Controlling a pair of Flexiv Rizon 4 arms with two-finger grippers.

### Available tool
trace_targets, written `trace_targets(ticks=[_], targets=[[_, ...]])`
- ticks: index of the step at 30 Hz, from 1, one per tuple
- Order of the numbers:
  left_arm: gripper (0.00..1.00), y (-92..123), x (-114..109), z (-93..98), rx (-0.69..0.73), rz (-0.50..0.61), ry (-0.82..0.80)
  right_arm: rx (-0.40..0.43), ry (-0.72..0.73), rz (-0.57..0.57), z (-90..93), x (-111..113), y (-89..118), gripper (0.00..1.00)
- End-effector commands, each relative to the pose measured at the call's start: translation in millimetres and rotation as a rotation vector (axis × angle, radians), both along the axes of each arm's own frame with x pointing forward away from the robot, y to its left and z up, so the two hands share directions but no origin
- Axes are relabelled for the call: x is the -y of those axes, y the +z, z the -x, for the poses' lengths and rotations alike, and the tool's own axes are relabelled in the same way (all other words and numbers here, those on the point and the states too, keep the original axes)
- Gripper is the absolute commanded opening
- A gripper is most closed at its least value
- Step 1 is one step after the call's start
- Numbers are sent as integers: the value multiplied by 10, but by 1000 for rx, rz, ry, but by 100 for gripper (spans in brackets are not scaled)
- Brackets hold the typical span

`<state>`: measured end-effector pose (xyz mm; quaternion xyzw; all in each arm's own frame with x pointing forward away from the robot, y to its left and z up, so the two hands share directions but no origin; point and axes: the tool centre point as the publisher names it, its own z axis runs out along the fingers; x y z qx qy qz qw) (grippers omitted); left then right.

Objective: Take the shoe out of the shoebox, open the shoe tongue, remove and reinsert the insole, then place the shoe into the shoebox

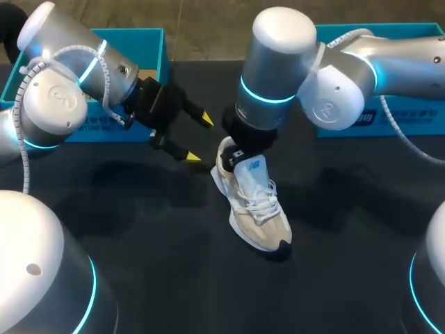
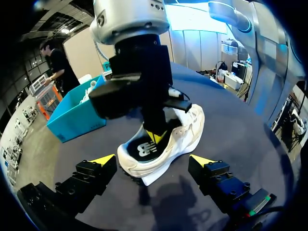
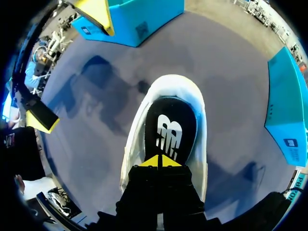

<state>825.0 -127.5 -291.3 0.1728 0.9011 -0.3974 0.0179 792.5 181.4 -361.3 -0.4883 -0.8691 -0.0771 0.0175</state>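
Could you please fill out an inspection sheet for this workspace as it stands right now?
Surface: black table, shadows only.
Job's things: white and beige sneaker stands on the table, outside both boxes, with its black insole showing in the opening. The blue left shoebox and blue right shoebox sit at the far edge.
Clutter: nothing seen.
Grippers: left gripper is open, by the sneaker's heel, not touching it. Right gripper has its tips together inside the heel opening, on the insole; a pinch cannot be confirmed.
Cables: left arm cable and right arm cable are both away from the sneaker.
Surroundings: nothing seen reaching over the table.
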Motion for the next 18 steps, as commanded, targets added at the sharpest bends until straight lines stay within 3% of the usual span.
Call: trace_targets(ticks=[1,5,14,18], targets=[[100,1,3,-3,0,-3,-1,-20,2,9,-42,-70,-171,0],[100,1,3,-3,0,-3,-1,-29,-1,10,-43,-64,-215,0],[100,1,3,-3,0,-3,-1,48,-5,48,-141,-16,0,0],[100,1,3,-3,0,-3,-1,59,-5,53,-238,-27,-72,0]])
